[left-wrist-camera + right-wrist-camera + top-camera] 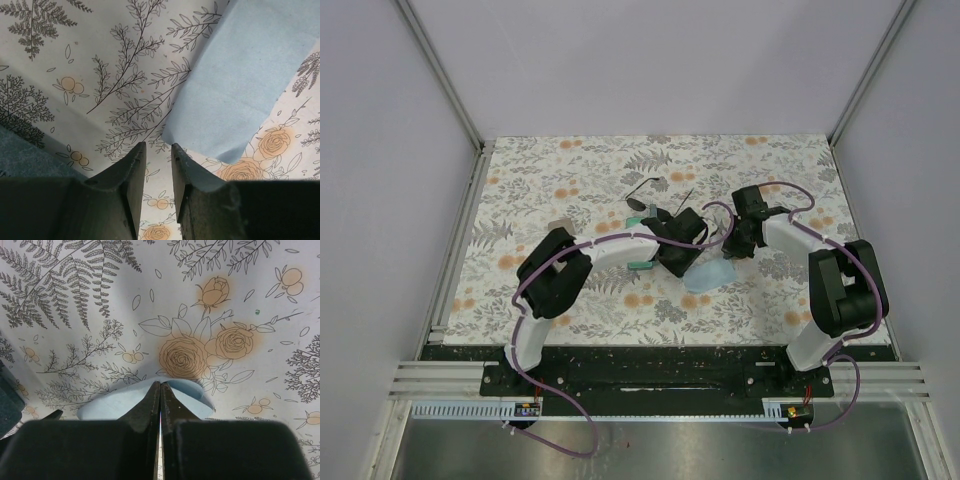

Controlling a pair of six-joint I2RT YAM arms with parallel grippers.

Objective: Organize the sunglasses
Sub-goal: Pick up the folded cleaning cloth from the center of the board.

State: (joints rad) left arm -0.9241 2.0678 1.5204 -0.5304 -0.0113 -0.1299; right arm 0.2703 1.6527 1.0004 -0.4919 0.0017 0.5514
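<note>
The right hand (160,389) is clenched, fingertips pressed together at the far edge of a light-blue cloth (112,405); whether it pinches the cloth is unclear. The left hand (158,150) is released, with nothing between its fingers and the cloth ahead to its right. Black wire-framed sunglasses (644,193) lie on the desk (570,170) just beyond that hand, to its left.
</note>
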